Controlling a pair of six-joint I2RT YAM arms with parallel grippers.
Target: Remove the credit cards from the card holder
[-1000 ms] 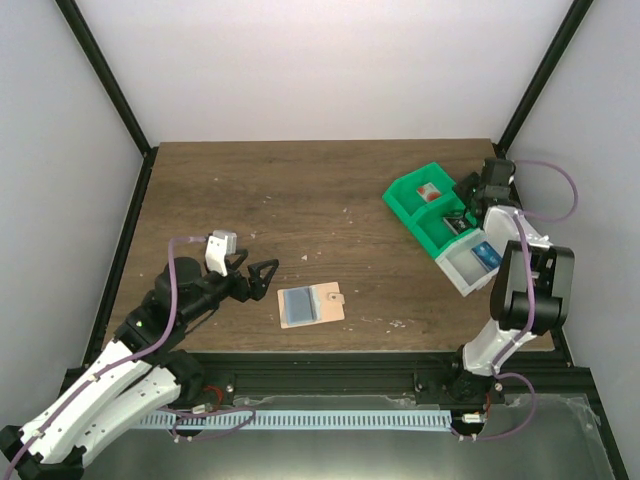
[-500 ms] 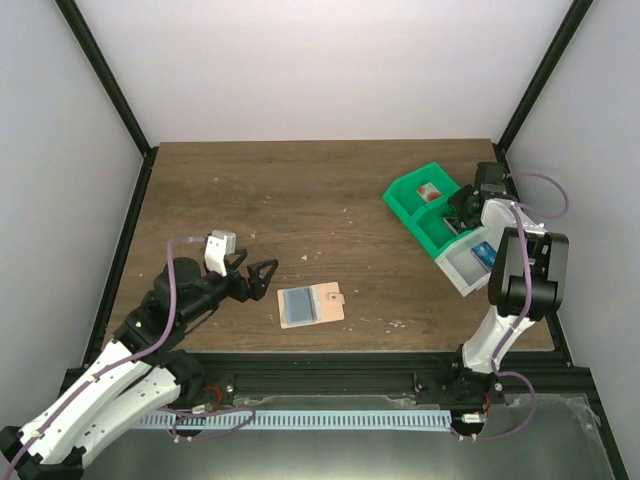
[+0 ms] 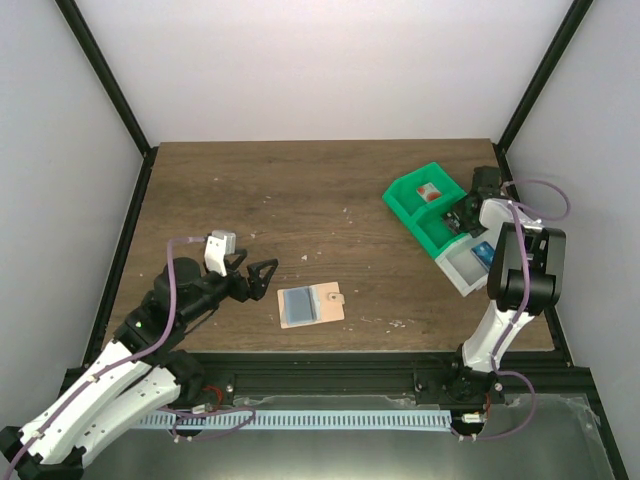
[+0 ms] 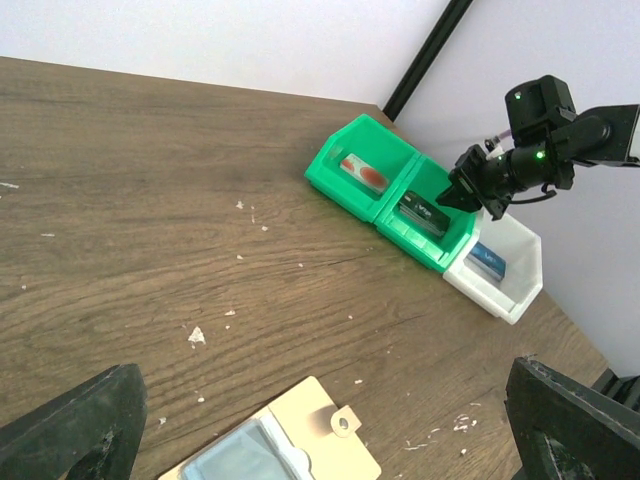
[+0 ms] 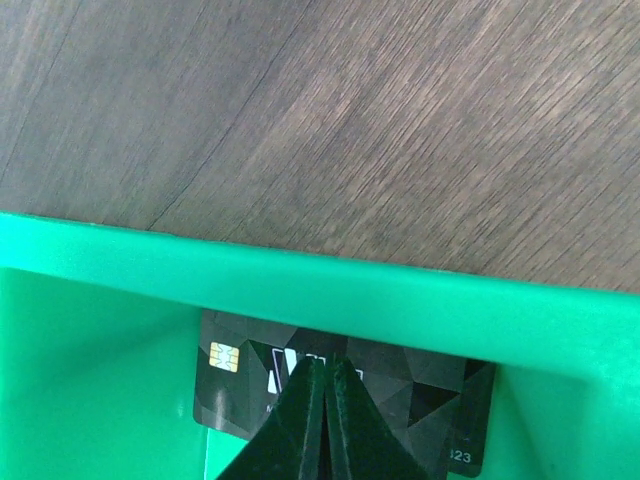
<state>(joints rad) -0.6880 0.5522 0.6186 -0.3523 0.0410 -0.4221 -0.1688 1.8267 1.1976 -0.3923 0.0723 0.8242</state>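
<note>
The table (image 3: 250, 190) is carrying everything, and the tray (image 3: 408, 215) is sitting far from the left gripper (image 3: 256, 268), at the right side. The right gripper (image 3: 462, 213) is hanging over the tray's middle green compartment. Its fingers are pressing flat against each other with nothing between them. In the right wrist view they are pointing down at a dark card (image 5: 250, 375) that is lying flat on the compartment floor. The card's long side is running across the fingers, along the green wall. Whether the tips are touching it, I cannot tell.

The holder (image 3: 322, 303) is lying open on the table, just ahead of the left fingertips and well apart from the right ones, so I am judging the left arm to be the nearer one for it. The left jaws are standing wide apart and are gripping nothing. The holder's long axis is running roughly away from the left fingers, so a short edge is facing them. The half nearer to them is showing a pale blue-grey pocket, and the far half is showing tan with a small tab. If a card is sitting in that pocket, I cannot tell.

A blue card (image 3: 485, 253) is resting in the white compartment, beside the right fingers.
</note>
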